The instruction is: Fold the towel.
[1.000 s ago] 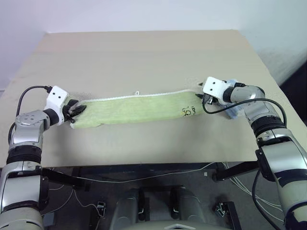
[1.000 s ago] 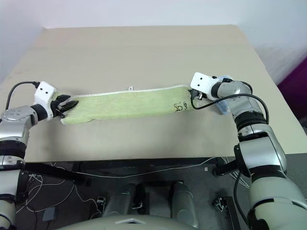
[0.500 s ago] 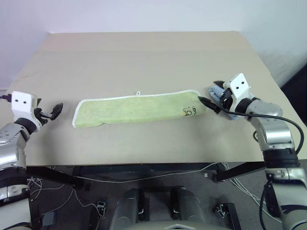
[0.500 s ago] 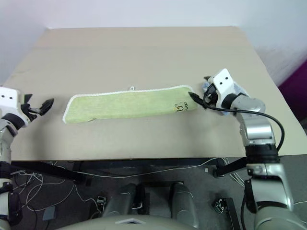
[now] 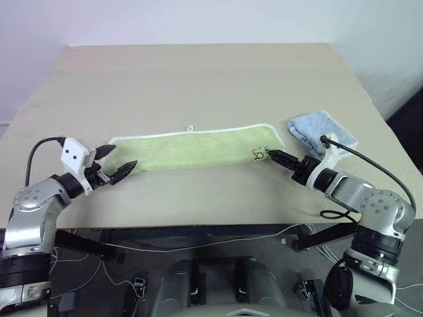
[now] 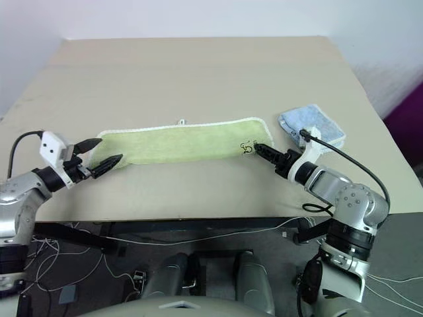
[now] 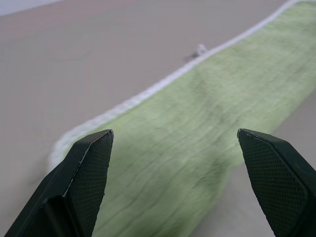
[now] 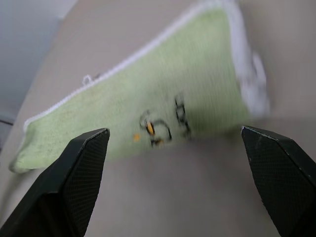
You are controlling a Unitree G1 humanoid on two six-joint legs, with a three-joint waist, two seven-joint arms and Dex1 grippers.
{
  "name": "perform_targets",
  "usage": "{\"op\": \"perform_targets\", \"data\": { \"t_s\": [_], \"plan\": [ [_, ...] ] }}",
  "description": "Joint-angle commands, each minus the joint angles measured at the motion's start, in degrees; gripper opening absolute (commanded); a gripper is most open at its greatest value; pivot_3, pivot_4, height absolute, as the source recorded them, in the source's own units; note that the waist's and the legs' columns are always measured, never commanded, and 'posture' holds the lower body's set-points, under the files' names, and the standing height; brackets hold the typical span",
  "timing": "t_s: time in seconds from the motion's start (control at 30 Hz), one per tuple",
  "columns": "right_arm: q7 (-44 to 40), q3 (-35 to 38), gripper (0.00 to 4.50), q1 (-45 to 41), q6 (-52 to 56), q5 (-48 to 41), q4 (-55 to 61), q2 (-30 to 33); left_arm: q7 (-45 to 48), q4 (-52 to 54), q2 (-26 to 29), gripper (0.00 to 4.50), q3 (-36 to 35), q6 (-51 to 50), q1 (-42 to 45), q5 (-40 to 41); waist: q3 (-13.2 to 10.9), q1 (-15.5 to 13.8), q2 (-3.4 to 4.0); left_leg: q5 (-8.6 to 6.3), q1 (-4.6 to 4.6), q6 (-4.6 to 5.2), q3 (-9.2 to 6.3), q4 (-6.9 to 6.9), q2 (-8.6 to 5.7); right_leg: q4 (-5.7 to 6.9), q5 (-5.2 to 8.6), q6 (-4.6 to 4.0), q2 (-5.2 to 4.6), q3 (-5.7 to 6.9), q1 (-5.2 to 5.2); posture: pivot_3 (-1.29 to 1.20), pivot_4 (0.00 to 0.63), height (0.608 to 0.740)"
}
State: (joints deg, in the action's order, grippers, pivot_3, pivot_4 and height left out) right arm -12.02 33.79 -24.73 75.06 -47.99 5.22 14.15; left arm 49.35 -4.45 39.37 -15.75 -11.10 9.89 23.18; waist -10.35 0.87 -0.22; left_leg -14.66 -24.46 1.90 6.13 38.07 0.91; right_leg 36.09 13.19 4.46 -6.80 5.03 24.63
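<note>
Left eye view: towel [image 5: 192,149] flat between left gripper [image 5: 117,163] and right gripper [image 5: 279,156], both spread, empty.

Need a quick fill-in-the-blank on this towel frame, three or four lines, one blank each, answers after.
1. The green towel lies stretched out flat on the ____.
2. Both the left gripper and the right gripper have their fingers ____.
3. The small folded towel beside the right gripper is light ____.
4. The dark embroidered mark sits at the towel's end nearest the ____ gripper.

Missing words: table; open; blue; right
</note>
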Motion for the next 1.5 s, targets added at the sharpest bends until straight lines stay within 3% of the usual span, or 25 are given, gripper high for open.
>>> {"op": "perform_targets", "data": {
  "t_s": [0.03,0.47,0.57,0.9,1.33,1.5],
  "plan": [
    [6.1,3.7,4.46,-2.9,0.5,-1.5,-3.1,-3.2,0.1,2.1,-1.1,4.21,1.5,-0.3,1.1,0.5,0.0,0.1,0.02,0.01,0.0,0.01,0.01,0.0,0.0,0.0,0.0,0.0,0.01,0.0,-0.01,0.0,0.15,0.74],
    [14.5,5.5,4.46,-12.3,-9.9,-0.5,-19.4,-7.2,-1.0,4.4,-2.9,4.21,2.6,-0.7,0.4,0.6,0.2,0.7,-0.2,0.12,0.09,0.19,0.08,0.02,0.04,0.03,-0.01,0.03,0.32,0.03,-0.1,0.0,0.15,0.74],
    [15.5,5.7,3.89,-12.8,-11.1,-0.9,-21.0,-6.9,-1.5,5.4,-3.3,4.21,2.5,-1.0,-0.4,0.7,0.3,0.7,-0.26,0.12,0.11,0.19,0.08,0.02,0.04,0.02,-0.01,0.03,0.33,0.04,-0.13,0.0,0.15,0.74],
    [16.8,6.0,0.42,-12.5,-13.0,-3.4,-20.3,-5.6,-2.7,6.7,-4.4,4.21,3.0,-1.7,-1.0,0.5,0.3,1.2,-0.28,0.12,0.08,0.19,0.08,0.02,0.06,0.0,-0.01,0.03,0.29,0.03,-0.12,0.0,0.15,0.74],
    [13.3,5.7,0.42,-15.2,-14.2,-5.2,-18.9,5.0,-2.8,5.4,-4.5,4.21,3.5,-1.6,0.1,0.0,0.2,0.1,-0.13,0.08,-0.05,0.26,0.09,0.01,0.02,-0.08,0.0,0.03,0.21,0.04,-0.01,0.0,0.15,0.74],
    [7.4,-4.3,0.42,-15.9,-14.6,-1.4,-13.3,9.0,-3.0,5.3,-4.9,4.21,3.8,-1.5,0.3,-0.2,0.1,0.2,-0.04,0.07,-0.05,0.26,0.1,-0.03,0.05,-0.08,0.01,0.03,0.21,0.03,0.03,0.0,0.15,0.74]
  ]
}}
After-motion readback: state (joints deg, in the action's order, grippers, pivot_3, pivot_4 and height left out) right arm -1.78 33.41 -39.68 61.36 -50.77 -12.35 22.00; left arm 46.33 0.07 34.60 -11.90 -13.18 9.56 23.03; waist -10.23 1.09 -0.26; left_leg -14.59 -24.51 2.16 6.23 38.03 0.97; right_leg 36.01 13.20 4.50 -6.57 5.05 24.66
